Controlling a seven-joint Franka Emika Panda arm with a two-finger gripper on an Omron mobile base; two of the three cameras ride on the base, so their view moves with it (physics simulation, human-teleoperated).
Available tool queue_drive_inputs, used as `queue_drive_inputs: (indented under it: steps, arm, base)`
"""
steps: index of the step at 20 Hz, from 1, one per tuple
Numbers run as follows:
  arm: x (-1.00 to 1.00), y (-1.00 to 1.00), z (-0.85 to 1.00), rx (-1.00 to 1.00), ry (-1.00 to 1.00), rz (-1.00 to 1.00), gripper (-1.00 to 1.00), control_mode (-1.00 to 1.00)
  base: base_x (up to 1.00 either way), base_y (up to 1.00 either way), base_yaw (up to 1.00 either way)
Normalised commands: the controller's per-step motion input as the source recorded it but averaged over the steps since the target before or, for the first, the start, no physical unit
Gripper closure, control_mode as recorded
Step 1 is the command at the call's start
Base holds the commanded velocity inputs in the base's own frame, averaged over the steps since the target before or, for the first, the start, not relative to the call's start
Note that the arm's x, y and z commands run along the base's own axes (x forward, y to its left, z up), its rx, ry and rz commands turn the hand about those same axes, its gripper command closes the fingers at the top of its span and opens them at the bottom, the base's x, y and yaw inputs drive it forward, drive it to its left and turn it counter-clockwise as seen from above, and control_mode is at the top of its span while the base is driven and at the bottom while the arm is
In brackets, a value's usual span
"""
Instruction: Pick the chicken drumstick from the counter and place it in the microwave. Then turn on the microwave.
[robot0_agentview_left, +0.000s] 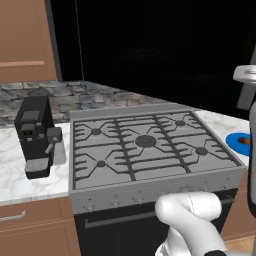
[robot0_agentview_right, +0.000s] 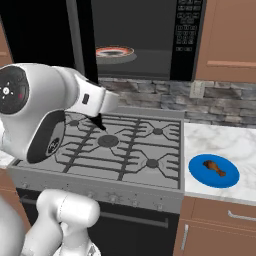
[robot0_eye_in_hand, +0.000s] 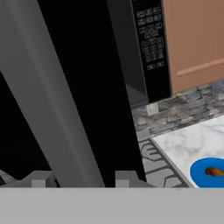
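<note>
The brown chicken drumstick (robot0_agentview_right: 214, 168) is seen lying on a round blue plate (robot0_agentview_right: 200, 176) on the white marble bench (robot0_agentview_right: 225, 140), right of the grey gas stove (robot0_agentview_right: 115, 145). The wide black microwave (robot0_agentview_right: 187, 37) is open above. The end effector's (robot0_eye_in_hand: 78, 178) fingertips (robot0_eye_in_hand: 38, 179) are spread apart beside the grey door handle (robot0_eye_in_hand: 48, 100).

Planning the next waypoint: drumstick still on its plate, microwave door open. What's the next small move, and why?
Probably back the gripper away from the door handle and swing right, down toward the chicken drumstick. It lies untouched on the blue plate on the counter right of the stove. The microwave seems already open, its turntable showing, and the fingers hold nothing.
</note>
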Motion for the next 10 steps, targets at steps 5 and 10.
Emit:
queue_drive_inputs:
  steps: [5, 10]
  arm:
    - [-0.64, -0.09, 0.00, 0.03, 0.00, -0.02, 1.00, -1.00]
    - [-0.62, -0.09, 0.00, 0.01, 0.00, -0.01, 1.00, -1.00]
  base:
    - [0.00, 0.00, 0.00]
    - [0.00, 0.00, 0.00]
